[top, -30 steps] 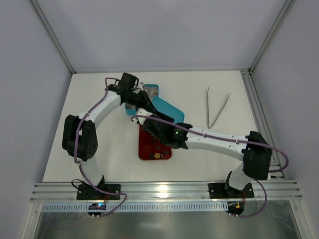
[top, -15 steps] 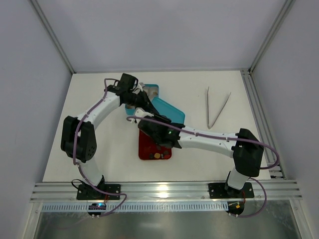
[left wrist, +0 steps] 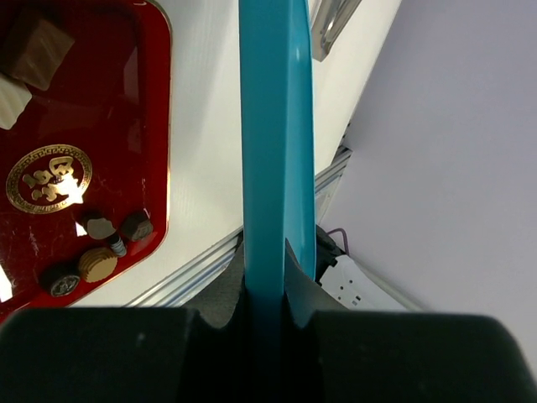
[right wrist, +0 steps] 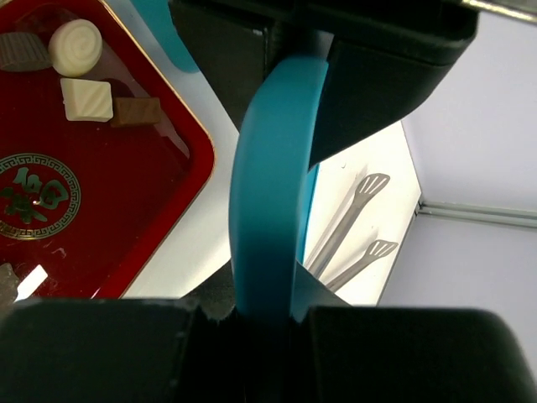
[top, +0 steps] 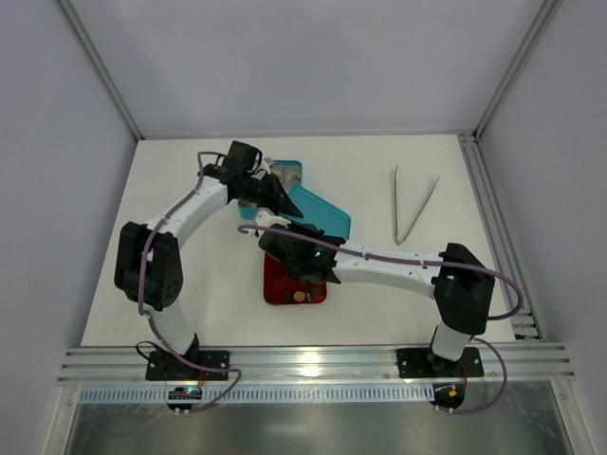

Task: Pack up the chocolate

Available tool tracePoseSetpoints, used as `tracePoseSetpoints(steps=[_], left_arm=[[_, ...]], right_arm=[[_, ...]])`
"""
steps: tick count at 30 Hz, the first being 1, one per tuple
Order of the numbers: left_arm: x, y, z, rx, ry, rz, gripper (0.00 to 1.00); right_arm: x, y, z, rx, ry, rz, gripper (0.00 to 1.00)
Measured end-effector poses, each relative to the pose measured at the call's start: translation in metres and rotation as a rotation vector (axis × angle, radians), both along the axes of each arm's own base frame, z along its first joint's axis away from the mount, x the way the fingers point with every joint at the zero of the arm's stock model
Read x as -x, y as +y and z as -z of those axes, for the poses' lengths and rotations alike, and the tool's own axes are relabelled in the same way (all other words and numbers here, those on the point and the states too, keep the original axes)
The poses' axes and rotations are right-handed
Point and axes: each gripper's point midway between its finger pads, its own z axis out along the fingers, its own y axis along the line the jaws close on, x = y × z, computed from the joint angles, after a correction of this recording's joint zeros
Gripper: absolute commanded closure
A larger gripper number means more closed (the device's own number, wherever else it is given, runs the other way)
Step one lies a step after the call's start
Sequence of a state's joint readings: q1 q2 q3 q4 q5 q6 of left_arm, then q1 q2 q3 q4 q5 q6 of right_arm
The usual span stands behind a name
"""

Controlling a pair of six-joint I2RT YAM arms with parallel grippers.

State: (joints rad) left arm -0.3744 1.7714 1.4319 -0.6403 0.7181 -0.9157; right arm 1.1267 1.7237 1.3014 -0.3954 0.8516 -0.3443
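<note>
1. Left gripper [left wrist: 268, 281]: jaws clamped tight on the edge of the teal lid [top: 322, 210], holding it up off the table [top: 398, 161] on a tilt. The fingers [left wrist: 220, 290] are matte black and look rubbery.
2. The teal lid is thin, smooth plastic w/ a rounded lip, prob stiff enough not to flop. Behind it is a teal box [top: 248, 210] w/ smth grey inside; can't tell what.
3. Chocolate [left wrist: 96, 243]: all of it that I can see is loose on the red tray [left wrist: 164, 126], which lies flat on the table below the lid. Tiny pcs: dark rounds, a tan ridged disc, and brown and cream squares. There's a cream swirl one in the right wrist view.
4. The red tray is glossy lacquer-type w/ a thin gold rim and a gold medallion print. Looks slippery imo.
5. Right gripper [right wrist: 264, 298]: jaws closed onto the same teal rim, just below the left one, so both arms have it.
6. Far right, metal tongs [top: 413, 204] lie flat, untouched.
7. Progress: early imo. No chocs visibly packed, so basically the whole transfer is left.
</note>
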Motion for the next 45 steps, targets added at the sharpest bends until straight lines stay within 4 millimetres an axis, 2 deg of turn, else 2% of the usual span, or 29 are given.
tracePoseSetpoints(steps=[4, 7, 10, 13, 14, 16, 17, 23, 27, 31, 38, 41, 45], left_arm=[[0.000, 0.000, 0.000, 0.001, 0.012, -0.009, 1.00], [0.000, 0.000, -0.002, 0.004, 0.010, -0.012, 0.92], [0.000, 0.000, -0.004, 0.007, -0.002, -0.013, 0.77], [0.000, 0.000, -0.008, 0.012, -0.016, -0.010, 0.58], [0.000, 0.000, -0.010, 0.014, -0.022, -0.011, 0.49], [-0.001, 0.000, -0.013, 0.014, -0.036, -0.014, 0.45], [-0.002, 0.000, -0.015, 0.015, -0.040, -0.016, 0.38], [-0.015, 0.002, -0.028, 0.018, -0.094, -0.036, 0.20], [-0.035, 0.008, -0.050, 0.037, -0.157, -0.066, 0.16], [-0.064, 0.019, -0.071, 0.062, -0.227, -0.114, 0.15], [-0.105, 0.054, -0.079, 0.071, -0.261, -0.221, 0.15], [-0.119, 0.078, -0.082, 0.068, -0.272, -0.284, 0.15], [-0.136, 0.113, -0.086, 0.048, -0.305, -0.369, 0.16]], right_arm=[[0.001, -0.001, -0.001, 0.023, -0.004, 0.001, 0.96], [0.001, -0.001, -0.003, 0.028, -0.005, 0.002, 0.96], [0.000, -0.001, -0.006, 0.026, -0.012, 0.003, 0.96], [-0.002, -0.001, -0.011, 0.017, -0.020, 0.012, 0.96], [-0.003, -0.001, -0.012, 0.016, -0.023, 0.016, 0.96], [-0.004, -0.002, -0.013, 0.017, -0.027, 0.022, 0.96], [-0.004, -0.003, -0.014, 0.018, -0.029, 0.025, 0.96], [-0.004, -0.007, -0.015, 0.035, -0.031, 0.032, 0.96], [-0.002, -0.011, -0.021, 0.030, -0.034, 0.033, 0.96], [0.002, -0.019, -0.035, 0.009, -0.038, 0.038, 0.96], [0.005, -0.024, -0.056, -0.077, 0.003, 0.045, 0.96], [-0.005, -0.018, -0.074, -0.198, 0.058, 0.042, 0.96], [-0.039, -0.018, -0.119, -0.456, 0.110, 0.066, 0.96]])
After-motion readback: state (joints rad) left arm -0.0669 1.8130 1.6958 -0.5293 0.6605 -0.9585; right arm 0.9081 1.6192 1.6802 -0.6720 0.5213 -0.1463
